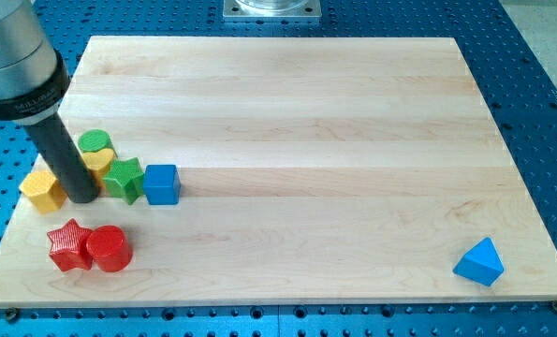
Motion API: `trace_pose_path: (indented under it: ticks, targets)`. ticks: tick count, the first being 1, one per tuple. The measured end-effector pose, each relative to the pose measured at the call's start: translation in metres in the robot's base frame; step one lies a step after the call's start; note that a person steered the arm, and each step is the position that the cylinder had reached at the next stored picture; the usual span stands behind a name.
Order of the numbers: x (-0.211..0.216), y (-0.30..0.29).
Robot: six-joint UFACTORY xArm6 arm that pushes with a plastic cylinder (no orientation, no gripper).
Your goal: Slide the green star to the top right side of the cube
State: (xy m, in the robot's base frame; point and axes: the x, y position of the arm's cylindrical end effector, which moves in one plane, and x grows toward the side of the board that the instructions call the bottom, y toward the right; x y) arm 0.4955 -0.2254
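Observation:
The green star (pixel 124 178) lies at the view's left, touching the left face of the blue cube (pixel 162 183). My tip (pixel 82 197) rests on the board just left of the green star, close to it or touching it. The rod rises up and to the left, hiding part of the yellow blocks behind it.
A green cylinder (pixel 95 142) and a yellow heart-like block (pixel 99 162) sit above the star. A yellow hexagon (pixel 42 190) lies left of the tip. A red star (pixel 69 245) and red cylinder (pixel 109 249) lie below. A blue triangular block (pixel 479 261) sits at the bottom right.

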Motion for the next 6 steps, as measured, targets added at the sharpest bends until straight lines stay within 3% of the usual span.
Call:
trace_pose_path:
  ticks: [2,3,5,6]
  targets:
    - [0.007,0.04]
    - [-0.037,0.102]
    - [-0.061,0.176]
    - [-0.065,0.146]
